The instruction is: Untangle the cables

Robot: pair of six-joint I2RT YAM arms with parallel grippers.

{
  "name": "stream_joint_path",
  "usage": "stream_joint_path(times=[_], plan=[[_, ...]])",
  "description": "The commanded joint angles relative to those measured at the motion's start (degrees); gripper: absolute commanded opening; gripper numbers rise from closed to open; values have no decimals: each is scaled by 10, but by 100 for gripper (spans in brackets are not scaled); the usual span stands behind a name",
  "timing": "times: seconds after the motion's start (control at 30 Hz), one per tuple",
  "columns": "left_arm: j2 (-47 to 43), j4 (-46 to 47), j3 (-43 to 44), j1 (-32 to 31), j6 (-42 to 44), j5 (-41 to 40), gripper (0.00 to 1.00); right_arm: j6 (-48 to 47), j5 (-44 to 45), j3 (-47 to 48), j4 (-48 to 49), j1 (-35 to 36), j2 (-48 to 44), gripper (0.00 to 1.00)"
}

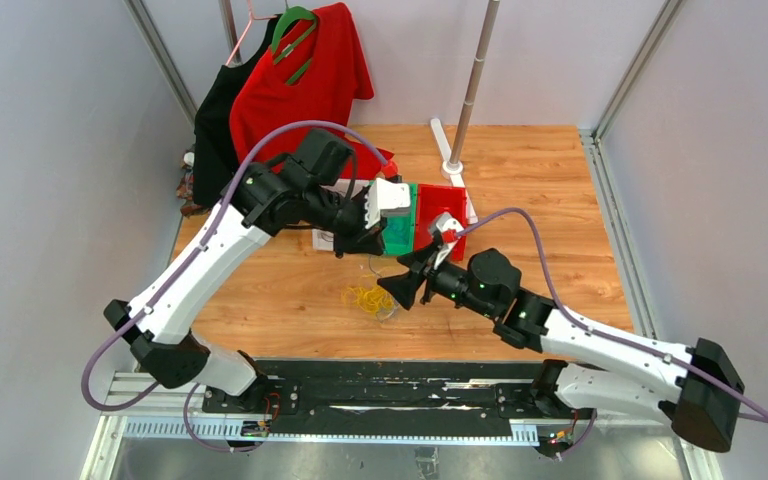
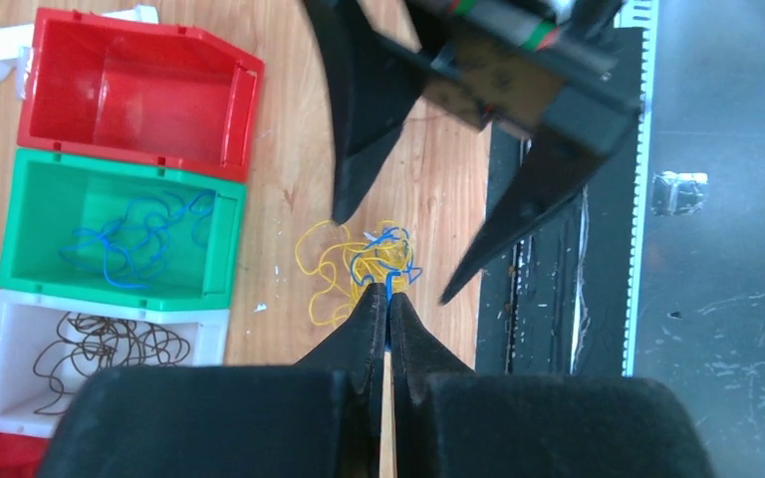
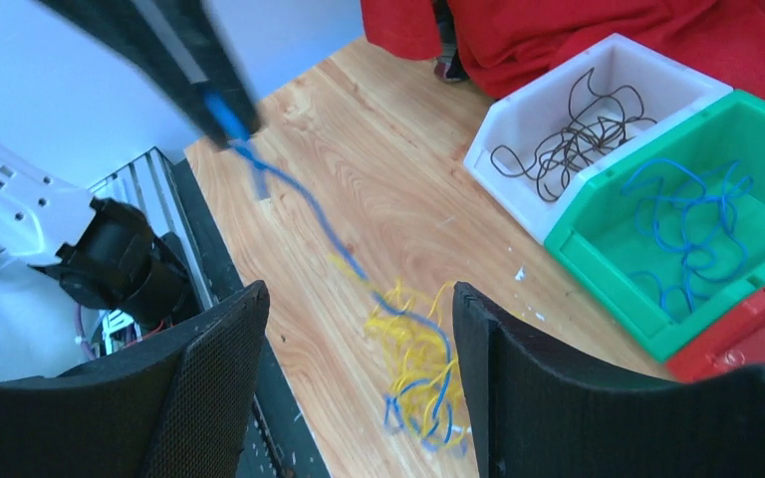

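Observation:
A tangle of yellow and blue cables [image 1: 370, 299] [image 2: 359, 267] [image 3: 420, 370] lies on the wooden table near its front edge. My left gripper [image 2: 388, 292] [image 1: 365, 250] is shut on one blue cable [image 3: 299, 204], which runs taut from the tangle up to its fingers [image 3: 221, 108]. My right gripper [image 3: 359, 294] [image 1: 405, 280] stands open high above the table, holding nothing. Its fingers [image 2: 357, 149] show in the left wrist view on either side of the tangle.
Three bins stand in a row behind the tangle: a red one [image 2: 40, 95] with nothing in it, a green one [image 2: 30, 214] [image 3: 598, 249] with blue cables, and a white one [image 2: 0, 329] [image 3: 503, 144] with dark brown cables. Red cloth [image 3: 608, 30] lies beyond. A black rail [image 1: 380, 385] edges the table front.

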Motion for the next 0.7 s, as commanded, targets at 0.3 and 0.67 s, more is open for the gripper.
stream_joint_path(times=[0.3, 0.67], plan=[[-39, -47, 74, -1, -42, 54, 0, 72, 39, 83, 159, 9, 154, 49], [-31, -64, 180, -1, -58, 69, 0, 134, 79, 11, 202, 9, 214, 30]])
